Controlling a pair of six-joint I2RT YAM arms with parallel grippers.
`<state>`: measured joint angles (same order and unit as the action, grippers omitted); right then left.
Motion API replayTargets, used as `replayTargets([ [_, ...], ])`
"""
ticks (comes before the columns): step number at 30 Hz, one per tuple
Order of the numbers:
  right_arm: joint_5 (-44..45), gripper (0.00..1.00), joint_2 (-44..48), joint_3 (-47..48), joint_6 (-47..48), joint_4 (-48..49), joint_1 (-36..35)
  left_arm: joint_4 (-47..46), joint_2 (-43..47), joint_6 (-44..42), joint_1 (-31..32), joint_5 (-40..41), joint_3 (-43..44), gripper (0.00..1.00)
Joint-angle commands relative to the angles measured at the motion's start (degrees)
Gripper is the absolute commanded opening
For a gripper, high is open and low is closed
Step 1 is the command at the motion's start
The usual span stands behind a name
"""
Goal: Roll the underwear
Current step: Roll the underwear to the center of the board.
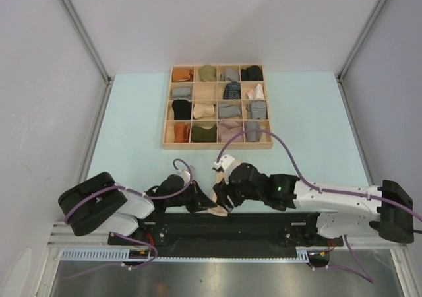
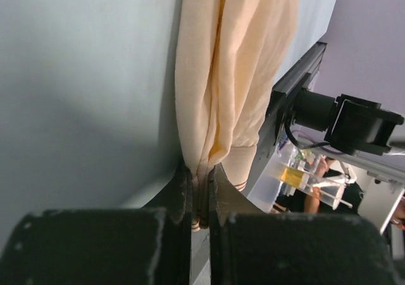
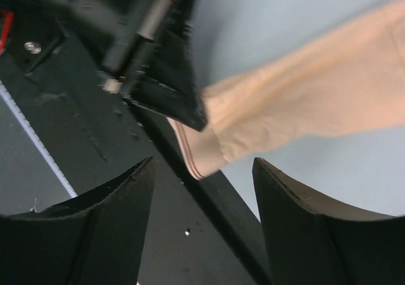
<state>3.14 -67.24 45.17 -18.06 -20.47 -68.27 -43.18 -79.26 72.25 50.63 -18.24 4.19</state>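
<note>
Cream underwear [image 2: 234, 76], soft, light, limp, is lying at the desk's [image 1: 132, 132] near edge, the left end effector [image 2: 201, 174] clenching its banded hem, the right end effector [image 3: 202, 171] hanging released alongside, with the hems probably offering the surest hold.

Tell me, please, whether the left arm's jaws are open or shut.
Shut on the cream underwear: in the left wrist view the left gripper has its jaws together, the cloth's edge pinched between them.

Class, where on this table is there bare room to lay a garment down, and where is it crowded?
Bare table lies left of the wooden tray and right of it. Crowded: the near middle, where the left pincer and right pincer meet at the cream underwear.
</note>
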Motion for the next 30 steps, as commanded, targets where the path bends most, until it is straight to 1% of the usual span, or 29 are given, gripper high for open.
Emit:
replayTargets([
  [1, 12.8, 0.68, -0.3, -0.7, 5.1, 8.2, -9.5, 5.2, 1.0, 1.8, -2.3, -6.8, -0.1, 0.00],
  [2, 15.9, 0.68, -1.9, -0.7, 5.7, 9.6, -11.2, 5.4, 1.3, 3.2, -2.6, -7.4, -0.1, 0.00],
  [8, 25.6, 0.68, -8.6, -0.7, 7.4, 13.2, -20.6, 6.2, 3.7, 7.8, -4.9, -10.9, -0.5, 0.00],
  [12, 28.4, 0.68, -12.8, -0.7, 8.9, 15.0, -24.3, 5.1, 3.4, 9.8, -7.2, -13.9, -1.1, 0.00],
  [22, 36.0, 0.65, -19.6, -0.6, 10.0, 17.1, -28.3, 2.0, 4.0, 14.9, -9.8, -17.4, -2.0, 0.00],
  [24, 36.1, 0.64, -20.6, -0.6, 10.2, 18.2, -28.7, 2.0, 4.3, 15.3, -10.0, -17.6, -2.0, 0.00],
  [29, 41.3, 0.60, -23.6, -0.6, 9.6, 19.1, -29.4, 0.9, 4.4, 16.4, -10.5, -18.8, -2.6, 0.00],
  [30, 42.4, 0.58, -24.0, -0.6, 9.4, 18.9, -29.6, 0.8, 4.6, 16.6, -10.6, -19.0, -2.6, 0.00],
])
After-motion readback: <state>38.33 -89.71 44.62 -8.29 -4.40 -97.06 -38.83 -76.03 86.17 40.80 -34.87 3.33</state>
